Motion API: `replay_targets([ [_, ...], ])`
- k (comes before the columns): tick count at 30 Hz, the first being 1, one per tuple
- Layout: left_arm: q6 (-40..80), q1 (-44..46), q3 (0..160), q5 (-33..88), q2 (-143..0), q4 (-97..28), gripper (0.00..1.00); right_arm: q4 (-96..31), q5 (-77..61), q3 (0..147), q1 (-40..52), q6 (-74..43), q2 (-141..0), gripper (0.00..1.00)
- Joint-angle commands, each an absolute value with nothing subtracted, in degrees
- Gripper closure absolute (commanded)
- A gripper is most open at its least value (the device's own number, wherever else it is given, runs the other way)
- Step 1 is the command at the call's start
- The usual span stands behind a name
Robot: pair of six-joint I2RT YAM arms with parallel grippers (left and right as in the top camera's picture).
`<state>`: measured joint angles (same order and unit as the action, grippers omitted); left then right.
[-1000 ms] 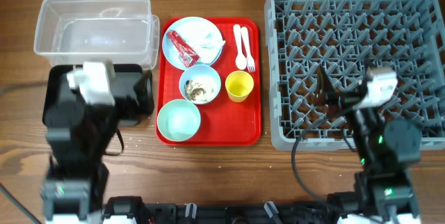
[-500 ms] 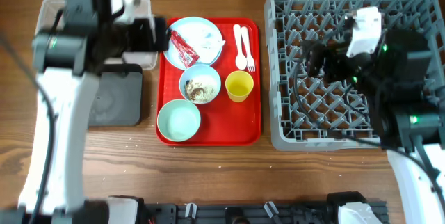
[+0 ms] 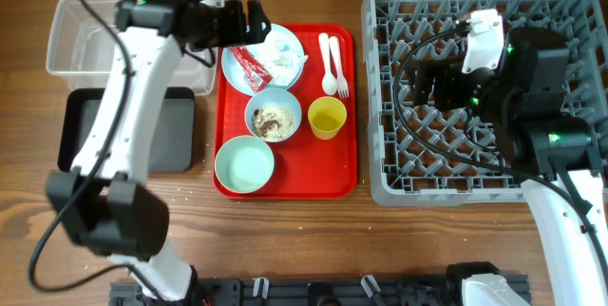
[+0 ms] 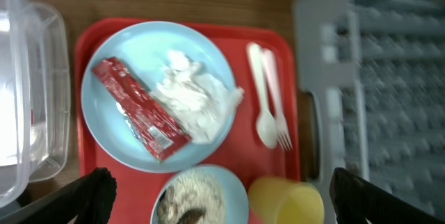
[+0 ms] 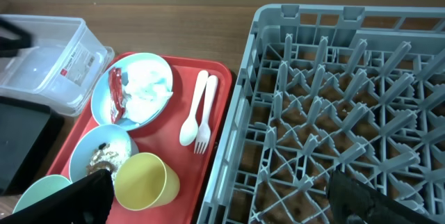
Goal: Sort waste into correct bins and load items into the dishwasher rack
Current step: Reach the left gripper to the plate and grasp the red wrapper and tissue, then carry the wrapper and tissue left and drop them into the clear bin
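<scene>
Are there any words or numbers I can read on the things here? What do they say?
None can be read.
Red wrapper on the plate: a small pale printed patch near one end, too blurred to read.
Clear tub: a white sticker on its side wall with reddish print, too small to read.
No other writing shows on the tray, the dishes, the cup or the rack.

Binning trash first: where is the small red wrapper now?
In the overhead view, the red wrapper lies on the pale blue plate, at the far left corner of the red tray, beside the crumpled tissue.
</scene>
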<state>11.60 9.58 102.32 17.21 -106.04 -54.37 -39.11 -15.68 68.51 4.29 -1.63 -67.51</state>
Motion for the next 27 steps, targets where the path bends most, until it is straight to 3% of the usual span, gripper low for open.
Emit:
replay_targets([
  [1, 25.7, 12.5, 103.1, 7.1, -112.8, -52.7, 0.00, -40.2, -17.1, 69.8, 4.1, -1.7, -67.7, 0.00],
  [11, 38.7, 17.1, 103.1, -3.3, -125.6, -48.9, 0.00, -44.6, -17.1, 69.7, 4.1, -1.7, -67.7, 0.00],
  [27, 39.3, 18.6, 103.1, -2.9, -132.5, -44.4, 0.00, -45.9, -17.0, 69.7, 4.1, -1.7, -68.2, 0.00],
])
